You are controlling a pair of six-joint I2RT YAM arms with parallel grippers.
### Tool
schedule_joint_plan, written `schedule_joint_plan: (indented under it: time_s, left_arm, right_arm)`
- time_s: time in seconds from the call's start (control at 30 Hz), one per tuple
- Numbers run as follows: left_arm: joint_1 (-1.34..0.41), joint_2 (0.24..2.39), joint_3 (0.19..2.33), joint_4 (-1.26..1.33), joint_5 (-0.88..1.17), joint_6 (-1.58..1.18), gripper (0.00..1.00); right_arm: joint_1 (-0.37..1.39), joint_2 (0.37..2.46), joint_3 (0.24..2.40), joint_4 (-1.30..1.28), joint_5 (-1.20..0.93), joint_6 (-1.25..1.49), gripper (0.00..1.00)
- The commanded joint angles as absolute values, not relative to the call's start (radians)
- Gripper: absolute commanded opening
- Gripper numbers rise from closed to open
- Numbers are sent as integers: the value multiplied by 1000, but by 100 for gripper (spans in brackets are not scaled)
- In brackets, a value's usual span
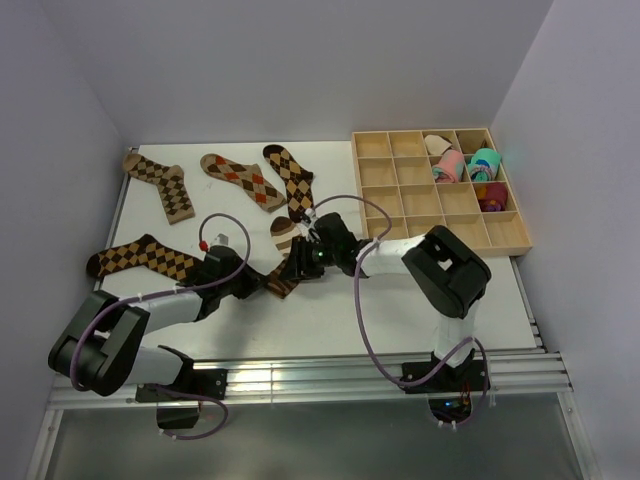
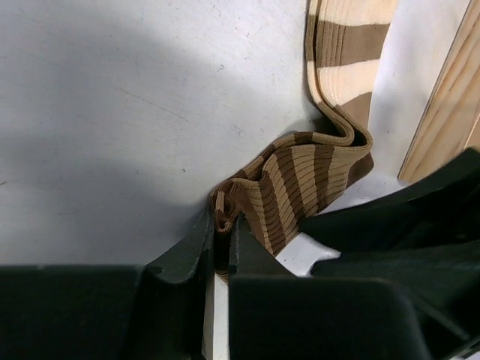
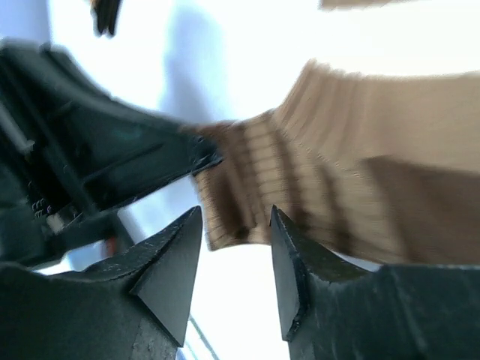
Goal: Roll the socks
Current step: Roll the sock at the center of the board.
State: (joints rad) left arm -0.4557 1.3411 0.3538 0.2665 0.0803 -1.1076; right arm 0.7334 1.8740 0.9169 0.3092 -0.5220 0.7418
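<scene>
Left wrist view puts your left pincer (image 2: 223,225) right at the lens. Its two fingers are pressed almost together, pinching the bunched edge of the striped sock (image 2: 300,180). That sock is folded over on itself on the white worktop (image 2: 112,112), its brown-and-tan ribbed part doubled up near the fingers. The cream-and-brown length runs away toward the top of the frame.

Your right pincer (image 3: 236,214), seen from its own wrist, stands spread. The sock's ribbed end lies just past the tips and nothing is clamped between them. That view is blurred, so you cannot tell whether a tip brushes the cloth.

From above, both arms meet over this sock near the middle of the worktop, one reaching in from each side. Farther out, four argyle socks lie flat and unrolled. One (image 1: 140,258) is at the left, beside your left arm, and three more (image 1: 165,185) (image 1: 240,180) (image 1: 292,180) run along the back. At the far right sits a wooden tray (image 1: 380,172), with pink and teal bundles (image 1: 465,165) in its back right compartments.
</scene>
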Motion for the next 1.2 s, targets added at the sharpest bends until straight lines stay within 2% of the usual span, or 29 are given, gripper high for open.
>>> schedule_joint_plan:
  time_s: [0.0, 0.23, 0.37, 0.57, 0.73, 0.93, 1.17]
  left_arm:
    - [-460, 1328, 370, 183, 35, -1052, 0]
    - [-462, 1315, 383, 169, 48, -1016, 0]
    - [-463, 1305, 388, 158, 55, -985, 0]
    - [-469, 1325, 402, 133, 60, -963, 1]
    - [-476, 1359, 449, 69, 22, -968, 0]
    - [-483, 1370, 477, 29, 5, -979, 0]
    - [-489, 1370, 480, 28, 5, -983, 0]
  right_arm:
    - [701, 1819, 1004, 108, -348, 601, 48]
    - [664, 1957, 1133, 11, -282, 526, 34]
    - [663, 2031, 1218, -34, -252, 491, 33]
    - [663, 2077, 1298, -61, -262, 437, 33]
    - [676, 1915, 1184, 33, -253, 367, 35]
    - [797, 1734, 1045, 80, -166, 295, 42]
    - [890, 1752, 1016, 121, -166, 368, 46]
